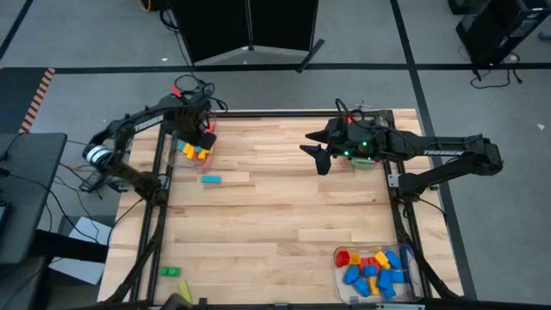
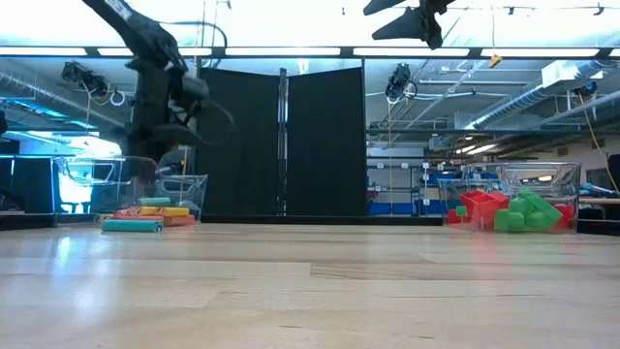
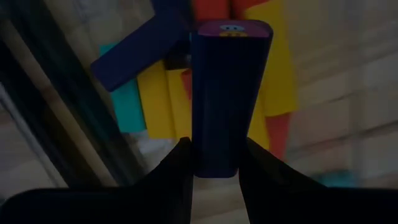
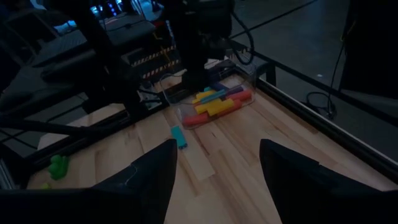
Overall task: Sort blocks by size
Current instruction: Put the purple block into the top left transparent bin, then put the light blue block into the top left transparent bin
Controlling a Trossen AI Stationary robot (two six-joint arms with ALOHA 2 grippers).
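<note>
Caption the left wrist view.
Left pincer shut on a long purple block above the bin's bars.

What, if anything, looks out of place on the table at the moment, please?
A teal bar lies loose on the wood just outside the left bin of long bars, and green and yellow bricks sit stray near the left front edge, in no bin.

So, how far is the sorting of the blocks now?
Mostly done: long bars lie in the far-left bin, blue and red blocks in the near-right bin. In hand: the left gripper holds a purple bar over the far-left bin. Left: a teal bar and green blocks on the table. The right gripper waits, open.
</note>
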